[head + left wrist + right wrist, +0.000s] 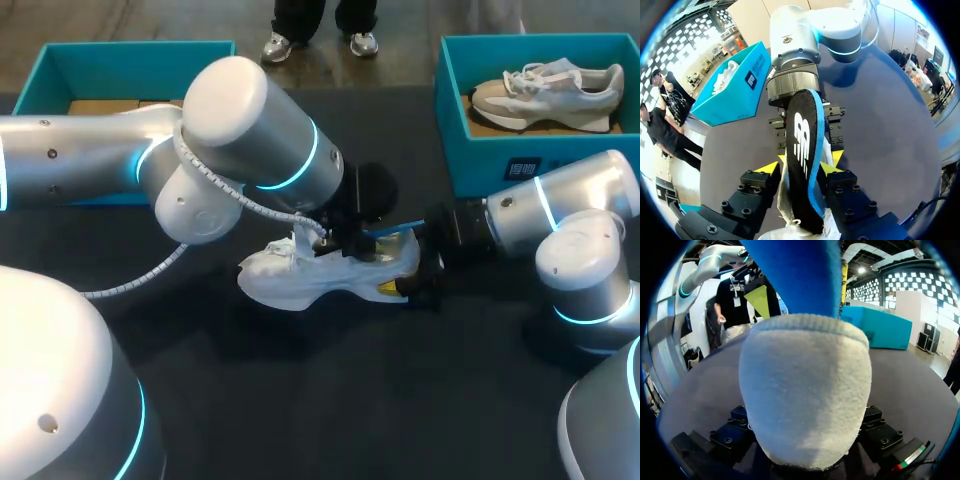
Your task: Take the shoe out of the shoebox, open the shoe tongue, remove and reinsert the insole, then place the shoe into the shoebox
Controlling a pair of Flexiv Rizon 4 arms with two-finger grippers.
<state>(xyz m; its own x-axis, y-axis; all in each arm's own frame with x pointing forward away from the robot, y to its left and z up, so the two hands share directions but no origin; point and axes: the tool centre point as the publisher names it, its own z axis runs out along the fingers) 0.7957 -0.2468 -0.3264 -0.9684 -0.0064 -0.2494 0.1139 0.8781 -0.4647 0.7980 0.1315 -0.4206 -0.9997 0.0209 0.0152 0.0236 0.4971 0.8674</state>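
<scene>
A white shoe (300, 280) lies on the dark table in the middle. Its black, blue-edged insole (392, 231) stands up out of the shoe's opening. My left gripper (352, 240) hangs above the shoe. In the left wrist view the insole (802, 150) stands between the yellow fingertips (769, 168), which are closing on it from both sides. My right gripper (410, 280) comes in from the right, shut on the shoe's heel. That grey heel (805, 390) fills the right wrist view and hides the right gripper's tips, with the insole's blue edge (795, 275) rising beyond it.
A teal shoebox (480, 150) at the back right holds a second pale shoe (545, 92). Another teal box (60, 60) stands at the back left, behind my left arm. In the left wrist view my right arm (795, 65) rises just beyond the shoe.
</scene>
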